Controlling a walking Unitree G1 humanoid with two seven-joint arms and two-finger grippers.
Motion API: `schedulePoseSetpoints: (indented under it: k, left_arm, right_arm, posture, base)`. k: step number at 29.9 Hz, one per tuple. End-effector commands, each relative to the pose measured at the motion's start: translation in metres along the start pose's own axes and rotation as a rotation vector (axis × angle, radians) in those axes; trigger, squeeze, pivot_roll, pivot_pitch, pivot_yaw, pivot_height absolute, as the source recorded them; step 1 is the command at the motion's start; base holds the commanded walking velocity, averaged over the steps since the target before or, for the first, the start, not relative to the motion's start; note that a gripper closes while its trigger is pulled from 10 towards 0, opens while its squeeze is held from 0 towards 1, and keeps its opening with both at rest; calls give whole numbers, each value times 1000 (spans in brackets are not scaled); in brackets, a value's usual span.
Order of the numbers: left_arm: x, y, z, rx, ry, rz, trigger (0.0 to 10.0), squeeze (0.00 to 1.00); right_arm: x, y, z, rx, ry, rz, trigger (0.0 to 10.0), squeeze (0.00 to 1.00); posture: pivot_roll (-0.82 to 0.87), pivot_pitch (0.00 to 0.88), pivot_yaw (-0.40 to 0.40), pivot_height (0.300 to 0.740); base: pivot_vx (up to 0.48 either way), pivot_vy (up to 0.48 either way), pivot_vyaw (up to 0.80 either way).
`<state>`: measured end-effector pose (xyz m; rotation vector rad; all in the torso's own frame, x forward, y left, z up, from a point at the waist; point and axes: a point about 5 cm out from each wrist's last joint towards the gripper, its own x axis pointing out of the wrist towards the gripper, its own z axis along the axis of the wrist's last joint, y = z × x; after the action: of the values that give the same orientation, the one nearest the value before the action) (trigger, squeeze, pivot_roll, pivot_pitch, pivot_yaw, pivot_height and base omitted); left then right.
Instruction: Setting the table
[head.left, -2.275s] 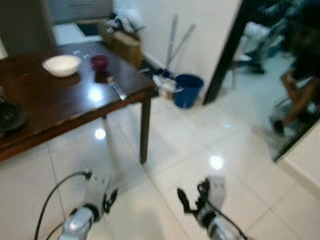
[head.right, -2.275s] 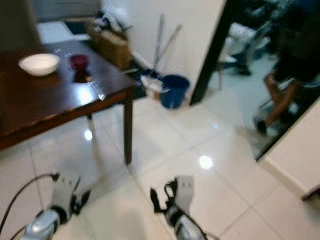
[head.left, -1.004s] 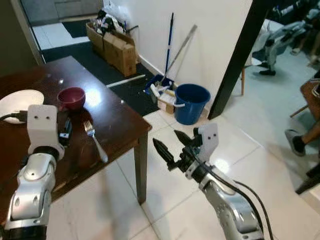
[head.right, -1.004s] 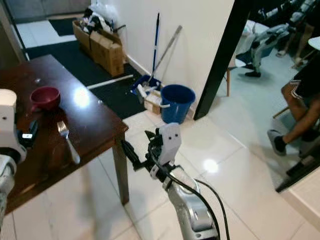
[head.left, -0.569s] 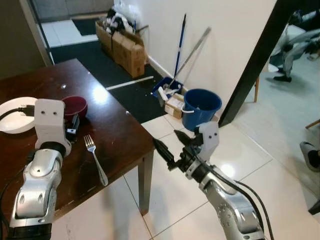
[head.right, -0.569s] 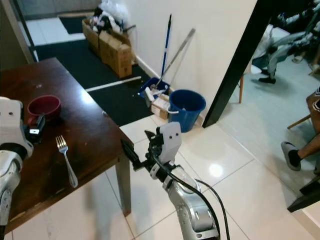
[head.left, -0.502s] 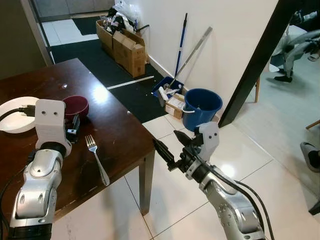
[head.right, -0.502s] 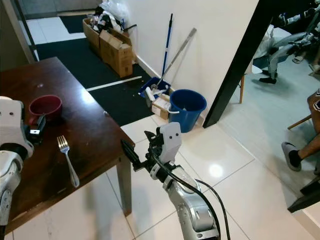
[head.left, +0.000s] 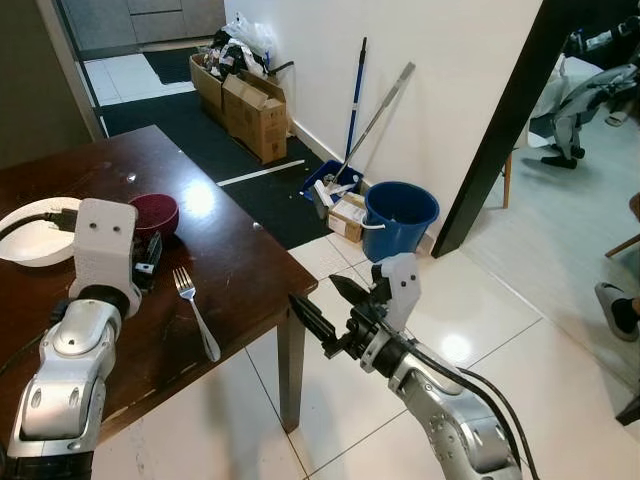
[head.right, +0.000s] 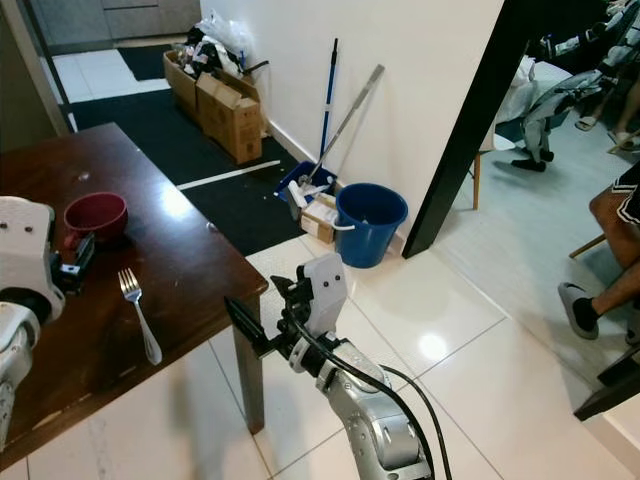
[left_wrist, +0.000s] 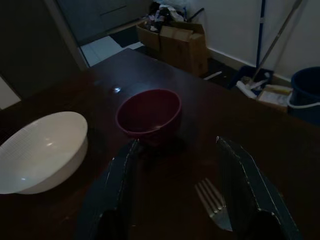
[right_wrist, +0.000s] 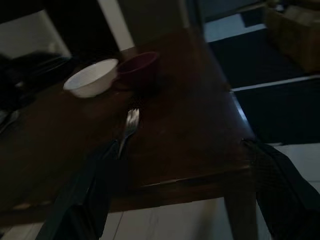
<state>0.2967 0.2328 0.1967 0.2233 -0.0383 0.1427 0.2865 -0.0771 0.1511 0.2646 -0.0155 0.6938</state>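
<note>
while the left gripper (left_wrist: 175, 200) hovers low over the dark wooden table (head.left: 240, 270), its fingers (left_wrist: 120, 185) are spread wide with nothing between them. just ahead of its tips sits the red bowl (left_wrist: 148, 114), with the white bowl (left_wrist: 42, 150) beside that, and the fork (head.left: 196, 313) lies on the wood just to the gripper's right, tines pointing toward the red bowl. the right gripper (head.left: 320, 310) is raised off the table's near corner, fingers also wide apart and empty, pointing toward the table edge and the fork beyond it. well past it a blue bucket (head.left: 400, 218) stands by the wall.
</note>
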Motion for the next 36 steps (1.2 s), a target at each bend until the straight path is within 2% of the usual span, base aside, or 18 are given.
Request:
schedulePoseSetpoints:
  k: [1,3,7,36]
  left_arm:
    - [-1,-4,-4,-6,23,-14,10000,0]
    - [0,-7,-4,-5,23,-26,10000,0]
    - [0,-8,-3,-2,25,-34,10000,0]
    - [2,-12,-3,-3,22,-47,10000,0]
  right_arm:
    - [-1,-5,0,14,-2,-35,10000,0]
    - [-1,-11,2,-17,-8,-76,10000,0]
    - [-2,-14,2,-14,-9,-95,10000,0]
    - [0,-19,4,-7,-21,-131,10000,0]
  posture:
    - [32,28,72,740]
    - [30,29,74,740]
    - [29,29,76,740]
    - [21,20,78,740]
  base:
    - [0,0,0]
    - [0,0,0]
    - [0,0,564]
    - [0,0,797]
